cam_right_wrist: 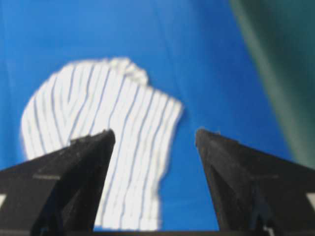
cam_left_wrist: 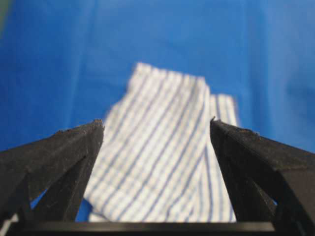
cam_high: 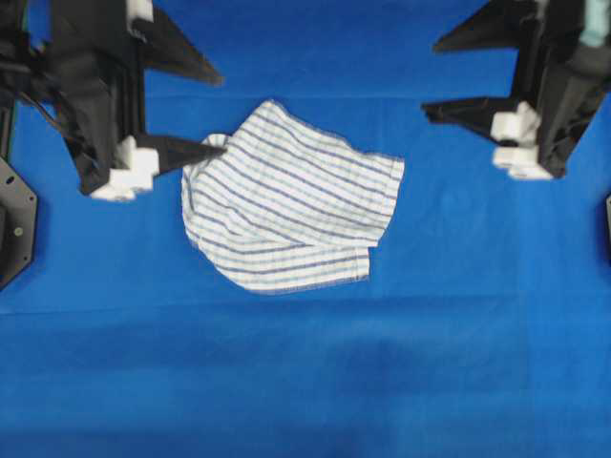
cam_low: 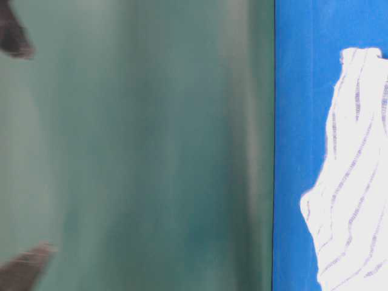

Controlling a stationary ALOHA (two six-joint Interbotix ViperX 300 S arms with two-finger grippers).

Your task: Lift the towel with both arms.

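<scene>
The towel (cam_high: 286, 205), white with thin blue and grey stripes, lies crumpled and partly folded on the blue cloth in the middle of the overhead view. My left gripper (cam_high: 222, 111) stands open at its left side, the nearer finger's tip (cam_high: 218, 146) over the towel's left corner. My right gripper (cam_high: 431, 78) is open too, up and to the right, apart from the towel's right edge. The left wrist view has the towel (cam_left_wrist: 162, 162) between and beyond the spread left gripper (cam_left_wrist: 156, 123). In the right wrist view the towel (cam_right_wrist: 98, 123) lies left of the open right gripper (cam_right_wrist: 155, 132).
A large plain blue cloth (cam_high: 305, 382) covers the table. Black mounting hardware (cam_high: 14, 224) sits at the left edge. The table-level view is mostly a blurred green surface (cam_low: 133, 145), with the towel (cam_low: 354, 182) at its right.
</scene>
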